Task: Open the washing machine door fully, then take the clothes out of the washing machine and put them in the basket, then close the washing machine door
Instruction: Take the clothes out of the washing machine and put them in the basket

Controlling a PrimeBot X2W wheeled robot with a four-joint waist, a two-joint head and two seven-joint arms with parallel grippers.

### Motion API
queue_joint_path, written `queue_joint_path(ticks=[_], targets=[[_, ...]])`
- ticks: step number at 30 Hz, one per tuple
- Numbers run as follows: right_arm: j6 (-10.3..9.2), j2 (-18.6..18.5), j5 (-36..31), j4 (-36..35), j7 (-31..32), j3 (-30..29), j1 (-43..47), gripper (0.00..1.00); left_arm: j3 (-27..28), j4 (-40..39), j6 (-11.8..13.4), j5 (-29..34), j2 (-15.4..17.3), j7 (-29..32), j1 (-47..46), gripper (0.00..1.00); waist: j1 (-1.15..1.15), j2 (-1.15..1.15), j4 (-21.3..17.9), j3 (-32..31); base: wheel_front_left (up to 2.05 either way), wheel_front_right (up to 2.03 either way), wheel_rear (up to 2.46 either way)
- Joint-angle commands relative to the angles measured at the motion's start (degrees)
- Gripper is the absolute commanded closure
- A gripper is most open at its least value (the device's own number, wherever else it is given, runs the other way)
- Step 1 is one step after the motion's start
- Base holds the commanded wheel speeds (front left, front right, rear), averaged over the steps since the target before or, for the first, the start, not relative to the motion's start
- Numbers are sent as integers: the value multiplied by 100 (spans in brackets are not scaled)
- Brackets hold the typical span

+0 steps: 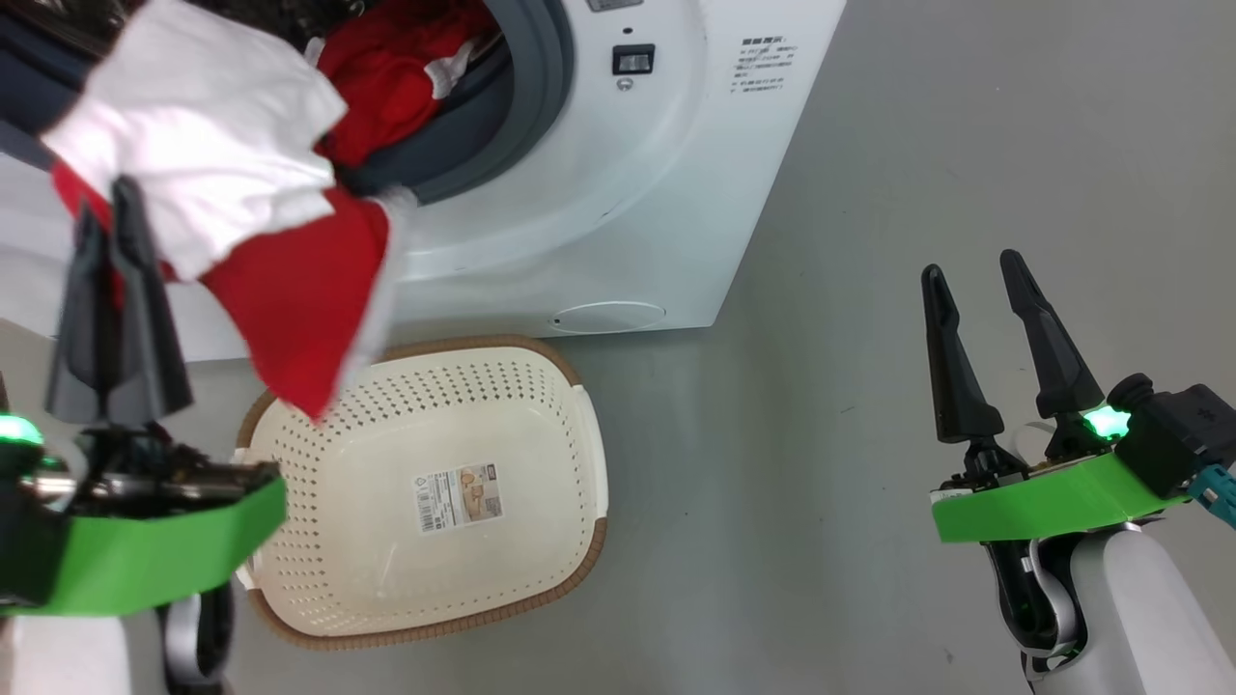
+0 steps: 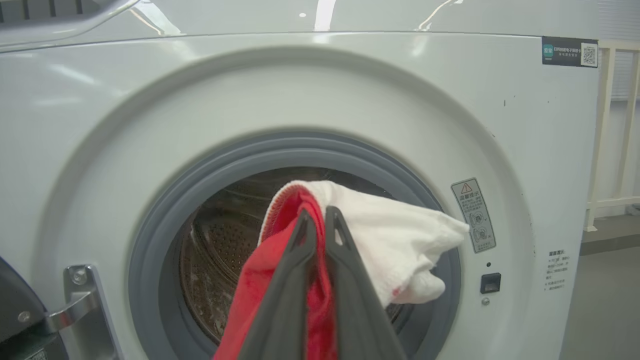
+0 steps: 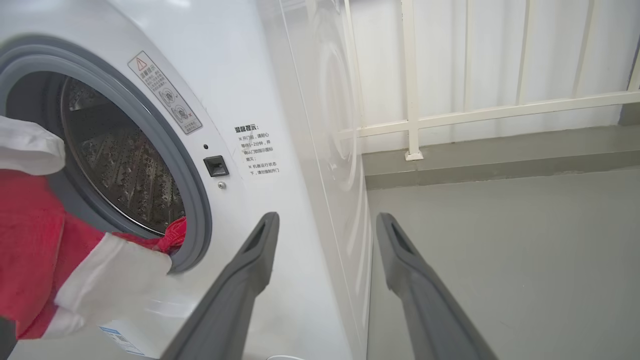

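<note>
Clothes (image 1: 290,290) hang pinched in left tool (image 1: 108,198) over basket (image 1: 591,454), more inside washing machine (image 1: 628,193); right tool (image 1: 970,263) wide.

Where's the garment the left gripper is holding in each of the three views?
Head view: garment upper left, hanging from the left gripper.
Left wrist view: garment centre, pinched between the fingers, before the drum.
Right wrist view: garment at left edge, in front of the grey door ring.
Shared landmark: black latch socket right of that ring.
</note>
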Motion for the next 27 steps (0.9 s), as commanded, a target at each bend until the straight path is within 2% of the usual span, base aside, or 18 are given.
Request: queue_joint_path(ticks=[1,6,7,8,11,27], targets=[[43,-14,-24,-137,-36,122,46,0,84,-24,-6,-111,67,-27,165,100,0,0,30,42,0,0,0],[43,-14,-32,-173,-36,161,-9,0,-20,468,20,-302,11,-27,236,100,0,0,29,178,0,0,0],[43,-14,-36,-175,-36,166,-37,0,-70,851,19,-429,-9,-27,237,100,0,0,18,258,0,0,0],[43,-14,-36,-175,-36,166,-37,0,-70,851,19,-429,-9,-27,237,100,0,0,18,258,0,0,0],[43,-14,-34,-163,-36,162,-81,0,-200,1539,-7,-638,-31,-27,147,100,0,0,1,388,0,0,0],[43,-14,31,-195,-36,288,-486,0,-407,4611,-212,-933,-52,-27,-1174,100,0,0,-214,1259,0,0,0]])
